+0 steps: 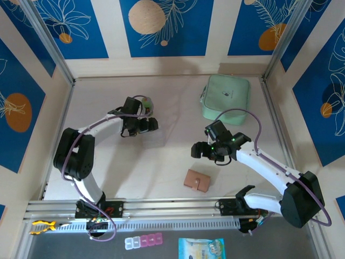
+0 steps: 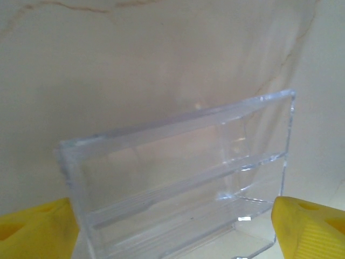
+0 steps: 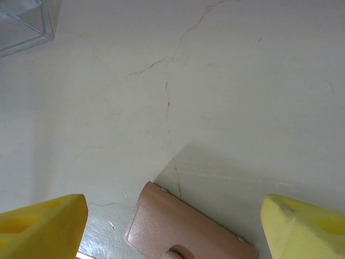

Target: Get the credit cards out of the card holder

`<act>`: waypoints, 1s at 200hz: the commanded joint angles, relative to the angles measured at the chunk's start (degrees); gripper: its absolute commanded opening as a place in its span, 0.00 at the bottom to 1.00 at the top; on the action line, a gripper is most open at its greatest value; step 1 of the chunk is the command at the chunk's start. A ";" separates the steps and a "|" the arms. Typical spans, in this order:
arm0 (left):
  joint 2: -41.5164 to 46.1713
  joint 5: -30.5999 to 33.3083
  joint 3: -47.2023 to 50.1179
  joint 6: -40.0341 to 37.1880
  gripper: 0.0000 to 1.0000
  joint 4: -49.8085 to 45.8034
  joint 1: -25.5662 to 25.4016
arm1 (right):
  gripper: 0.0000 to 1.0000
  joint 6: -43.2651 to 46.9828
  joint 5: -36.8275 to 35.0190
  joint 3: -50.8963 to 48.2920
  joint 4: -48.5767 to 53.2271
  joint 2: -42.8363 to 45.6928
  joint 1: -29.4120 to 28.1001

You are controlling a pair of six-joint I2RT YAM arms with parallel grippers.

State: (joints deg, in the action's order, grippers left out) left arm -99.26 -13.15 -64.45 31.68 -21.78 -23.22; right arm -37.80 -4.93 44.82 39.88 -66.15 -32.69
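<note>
We are looking down on a pale, marble-patterned desk (image 1: 167, 156) that is showing thin reddish veins. Walls (image 1: 110, 32) of light wood are closing it in on three sides, carrying blue panels (image 1: 161, 27) printed with white leaves and orange discs, and aluminium rails (image 1: 51, 46) are running up from the far corners. A mint-green zip pouch (image 1: 225, 96) is lying by the far right corner. The card holder (image 1: 196, 181) is lying flat close to the near edge of the desk, a little right of the middle, and it is sitting folded shut: a small salmon-pink wallet with a finely grained, leather-like skin, rounded corners, tiny studs and a snap tab at the middle of one edge. The right claw (image 1: 207, 154) is hovering just on the far side of it, jaws standing wide apart and holding nothing, its yellow fingers (image 3: 40, 226) framing the wallet in the right wrist view. The left claw (image 1: 139, 127) is hanging over the left half of the desk, likewise spread wide, with a clear plastic stand (image 2: 178, 178) standing upright just ahead; we cannot tell whether the pads are touching it
</note>
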 commanded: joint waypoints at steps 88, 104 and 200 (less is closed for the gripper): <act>-4.97 -4.80 -3.93 6.78 0.90 4.57 -5.55 | 0.84 -0.49 0.79 -0.48 -0.77 -0.38 -0.45; -5.00 -5.13 -3.94 7.89 0.90 4.97 -6.10 | 0.84 -0.61 0.97 -0.42 -0.88 -0.62 -0.45; -3.30 -5.73 -3.23 11.04 0.90 5.38 -8.76 | 0.82 -1.89 3.54 -0.30 -1.07 -1.26 -1.17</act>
State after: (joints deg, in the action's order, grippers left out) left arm -103.35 -17.98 -67.09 41.76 -16.51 -31.42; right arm -38.26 -3.68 44.82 37.98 -66.98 -32.77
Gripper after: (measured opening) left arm 0.905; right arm 0.831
